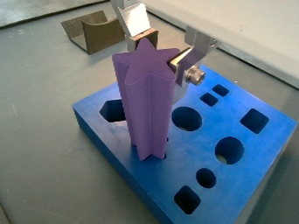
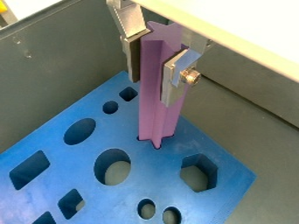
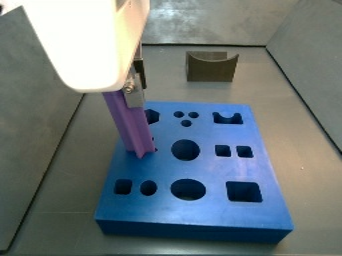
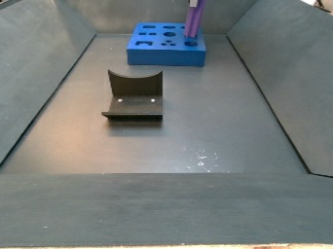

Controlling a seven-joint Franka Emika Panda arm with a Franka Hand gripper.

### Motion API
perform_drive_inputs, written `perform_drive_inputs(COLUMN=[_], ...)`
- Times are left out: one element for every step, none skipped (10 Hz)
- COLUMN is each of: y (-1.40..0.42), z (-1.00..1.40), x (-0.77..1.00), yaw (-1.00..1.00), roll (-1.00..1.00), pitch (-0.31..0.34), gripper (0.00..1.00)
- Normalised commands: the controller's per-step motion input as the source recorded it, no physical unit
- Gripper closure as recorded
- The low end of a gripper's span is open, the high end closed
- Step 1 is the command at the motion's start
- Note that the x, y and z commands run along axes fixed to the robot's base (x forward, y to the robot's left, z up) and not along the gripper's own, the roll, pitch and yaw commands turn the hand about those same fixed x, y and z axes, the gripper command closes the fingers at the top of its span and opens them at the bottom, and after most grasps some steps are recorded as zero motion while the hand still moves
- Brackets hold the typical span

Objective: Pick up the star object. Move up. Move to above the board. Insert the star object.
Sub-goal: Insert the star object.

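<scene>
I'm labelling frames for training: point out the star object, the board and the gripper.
star object (image 1: 146,105), wrist view, ridged side.
board (image 3: 214,205), side view, bare top face.
gripper (image 2: 155,52), wrist view, midway between fingertips, above the board.

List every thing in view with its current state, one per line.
star object: upright, lower end in a hole of the board, held near its top.
gripper: above the board, shut on the star object.
board: flat on the floor, other holes empty.
fixture: on the floor, unoccupied.

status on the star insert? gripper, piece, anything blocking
Gripper over the board, fingers either side of the star object's top. Star upright, lower end in a board hole. Fixture stands apart; nothing blocking.
</scene>
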Motion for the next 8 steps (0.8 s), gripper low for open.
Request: perform_drive_inputs(y=[-0.09,0.30,0.35,0.44,0.03,0.00,0.00,0.02], z=[-1.00,-1.00,-1.00,-0.93,-0.13,-0.07,-1.00,-1.00], x=[0.12,0.36,0.29,0.17,-0.09,0.00,0.03,0.05], yaw=[0.22,0.53,0.53,0.50,0.17,0.00,0.00,0.00], roll=[0.00,-0.04,-0.06,-0.09,-0.08,0.00,0.00,0.00], pitch=[0.000,0.000,0.000,0.000,-0.103,0.000,0.000,0.000], gripper=[1.00,1.00,1.00,1.00,1.00,1.00,1.00,1.00])
